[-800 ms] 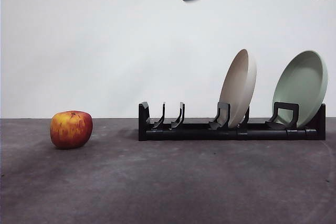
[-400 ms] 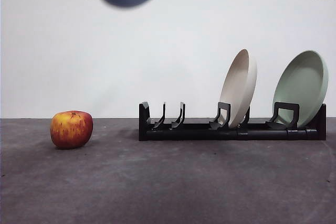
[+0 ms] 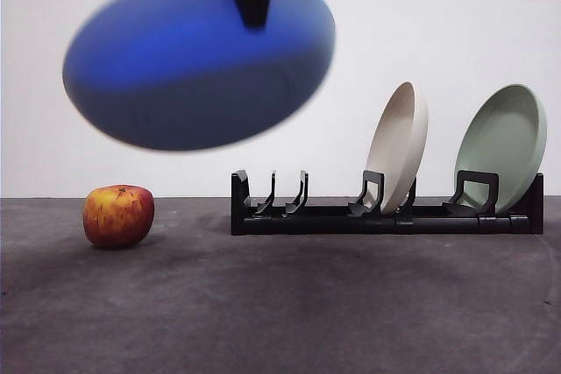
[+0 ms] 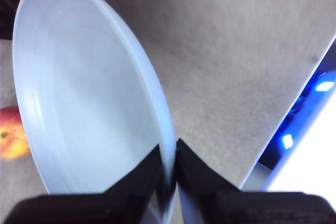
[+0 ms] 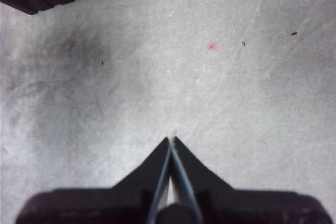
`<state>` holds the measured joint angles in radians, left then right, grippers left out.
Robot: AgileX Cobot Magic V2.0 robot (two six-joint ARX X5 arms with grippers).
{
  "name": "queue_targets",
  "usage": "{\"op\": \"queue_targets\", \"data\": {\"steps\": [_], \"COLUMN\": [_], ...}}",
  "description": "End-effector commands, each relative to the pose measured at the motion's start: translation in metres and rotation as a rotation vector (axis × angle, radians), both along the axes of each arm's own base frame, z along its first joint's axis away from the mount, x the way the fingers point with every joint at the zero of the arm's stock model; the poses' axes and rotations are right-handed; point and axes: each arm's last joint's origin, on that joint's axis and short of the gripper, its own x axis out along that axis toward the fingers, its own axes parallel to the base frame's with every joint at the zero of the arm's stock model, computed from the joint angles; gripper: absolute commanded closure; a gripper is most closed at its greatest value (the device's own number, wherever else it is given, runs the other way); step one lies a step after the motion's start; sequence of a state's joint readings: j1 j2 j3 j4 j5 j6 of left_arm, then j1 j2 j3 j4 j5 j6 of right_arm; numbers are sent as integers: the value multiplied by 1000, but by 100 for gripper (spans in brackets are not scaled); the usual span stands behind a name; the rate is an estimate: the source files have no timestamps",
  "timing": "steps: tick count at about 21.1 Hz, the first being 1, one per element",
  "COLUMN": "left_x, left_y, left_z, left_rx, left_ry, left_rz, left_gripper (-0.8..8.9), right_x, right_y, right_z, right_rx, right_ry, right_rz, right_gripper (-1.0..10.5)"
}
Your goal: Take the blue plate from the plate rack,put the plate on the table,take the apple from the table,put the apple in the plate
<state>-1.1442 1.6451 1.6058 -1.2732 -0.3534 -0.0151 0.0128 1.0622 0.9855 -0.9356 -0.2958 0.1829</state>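
Since half a second ago the blue plate (image 3: 197, 59) has swung down and forward, now large and blurred in mid-air above the apple (image 3: 119, 215); the left gripper (image 4: 168, 169) pinches its rim; the right gripper (image 5: 170, 153) hovers pressed together over bare table (image 3: 289, 304); the plate rack (image 3: 386, 215) stands well right, holding a beige plate (image 3: 399, 146) and a green plate (image 3: 504, 142); open table lies between apple and rack.
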Motion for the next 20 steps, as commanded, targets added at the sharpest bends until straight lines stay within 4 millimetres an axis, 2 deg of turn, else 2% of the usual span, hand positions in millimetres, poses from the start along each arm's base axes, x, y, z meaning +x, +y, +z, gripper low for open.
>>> {"op": "queue_targets", "data": {"steps": [1,6,14,18,19,20], "left_x": [-4,-8,3,6,7,9], "left_y": [-13,-22,-43,-41,-38,-35], "left_z": [-27,-74,-140,-144,-144,-143], "left_rx": [-33,15,200,210,223,238], "left_ry": [-15,-1,79,124,131,141], "left_rz": [-63,-119,-155,-141,-136,-120], "left_gripper": [821,821,822,805,733,621], "right_x": [2,1,1,1,1,1], "right_y": [0,0,0,0,0,0], "right_z": [1,1,1,1,1,1], "right_rx": [-5,-11,-11,-11,-11,-11], "right_ry": [-20,-23,-22,-23,-22,-22], "right_rz": [10,19,20,19,19,20], "right_gripper": [945,945,945,945,944,944]}}
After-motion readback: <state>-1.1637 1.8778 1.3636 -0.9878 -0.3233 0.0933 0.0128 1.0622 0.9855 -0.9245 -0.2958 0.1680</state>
